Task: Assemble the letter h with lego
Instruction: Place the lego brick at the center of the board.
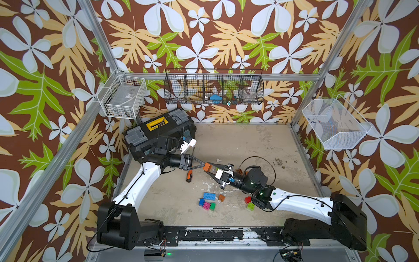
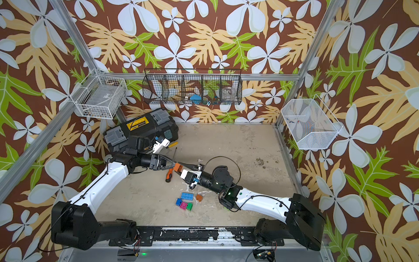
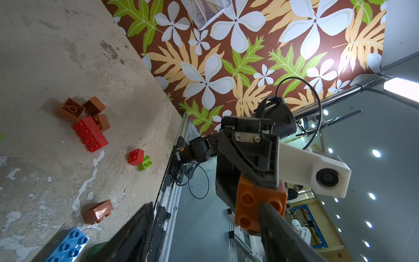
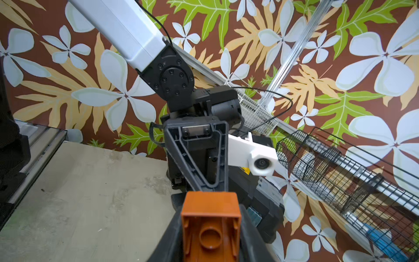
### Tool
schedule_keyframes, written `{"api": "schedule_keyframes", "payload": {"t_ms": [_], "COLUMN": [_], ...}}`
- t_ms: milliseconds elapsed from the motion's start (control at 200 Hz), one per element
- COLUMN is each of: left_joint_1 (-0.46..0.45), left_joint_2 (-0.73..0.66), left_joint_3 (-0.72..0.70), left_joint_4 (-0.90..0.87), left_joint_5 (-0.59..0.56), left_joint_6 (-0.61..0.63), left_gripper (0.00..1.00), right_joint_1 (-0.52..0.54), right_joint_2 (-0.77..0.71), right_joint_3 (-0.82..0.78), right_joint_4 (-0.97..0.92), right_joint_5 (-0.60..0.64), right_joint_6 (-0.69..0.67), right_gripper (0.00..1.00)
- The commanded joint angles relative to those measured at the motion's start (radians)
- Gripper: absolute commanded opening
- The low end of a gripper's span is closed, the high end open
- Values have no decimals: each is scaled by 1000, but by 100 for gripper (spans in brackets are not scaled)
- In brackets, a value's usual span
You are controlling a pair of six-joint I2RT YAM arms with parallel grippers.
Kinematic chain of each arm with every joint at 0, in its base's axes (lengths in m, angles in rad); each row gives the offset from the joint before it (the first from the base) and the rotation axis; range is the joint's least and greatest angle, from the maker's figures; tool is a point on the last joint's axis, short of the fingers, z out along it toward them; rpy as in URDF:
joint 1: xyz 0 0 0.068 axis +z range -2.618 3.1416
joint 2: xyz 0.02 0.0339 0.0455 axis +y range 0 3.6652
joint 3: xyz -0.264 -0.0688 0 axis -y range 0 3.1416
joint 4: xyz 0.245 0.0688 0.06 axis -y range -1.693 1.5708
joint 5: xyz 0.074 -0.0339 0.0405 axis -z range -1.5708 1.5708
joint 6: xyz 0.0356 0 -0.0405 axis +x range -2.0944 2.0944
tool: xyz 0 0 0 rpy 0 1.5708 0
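Above the worktop (image 1: pixel 249 145), the right gripper (image 1: pixel 211 170) pinches an orange brick (image 1: pixel 207 167) and holds it in the air. The left gripper (image 1: pixel 202 165) meets it head-on with its fingers spread apart. One finger (image 3: pixel 278 231) crosses the brick's studded face, perhaps touching it. Loose lego lies nearer the robot's base: a long blue brick (image 1: pixel 209 196), a touching row of blue, pink and green cubes (image 1: pixel 206 205), and an orange-brown brick (image 1: pixel 221 197).

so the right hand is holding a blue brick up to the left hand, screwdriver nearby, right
Not blue: the brick is orange, clear in the right wrist view. The right hand does hold it up to the left hand, screwdriver nearby.
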Motion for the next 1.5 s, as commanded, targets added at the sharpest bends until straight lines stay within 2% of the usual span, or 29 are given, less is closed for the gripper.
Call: {"api": "schedule_keyframes", "payload": {"t_ms": [0,130,255,485,716,911,1041,1131,1351,1496], "left_joint_1": [-12,-13,-13,-12,-13,-13,-15,-19,-21,-23], "left_joint_2": [-1,-9,-18,-20,-25,-20,-19,-19,-18,-16], "left_joint_3": [2,5,3,-1,-4,-7,-9,-11,-14,-19], "left_joint_4": [0,-5,-9,-11,-19,-15,-12,-12,-12,-12], "left_joint_5": [112,157,139,130,118,75,59,72,113,115], "left_joint_6": [29,46,52,62,86,77,65,64,68,70], "left_gripper": [75,75,87,87,87,78,77,68,39,38], "right_joint_1": [-1,-1,-2,-12,-41,-41,-41,-41,-42,-45], "right_joint_2": [9,10,3,-24,-18,23,55,81,121,134], "right_joint_3": [15,6,-18,-64,-101,-50,-25,-18,-13,-12], "right_joint_4": [3,1,12,3,79,82,104,122,169,195], "right_joint_5": [-21,-32,-28,-39,-43,-105,-129,-131,-111,-98], "right_joint_6": [-8,-9,-12,-43,0,12,25,29,43,56], "right_gripper": [23,23,23,24,24,25,25,26,27,28]}}
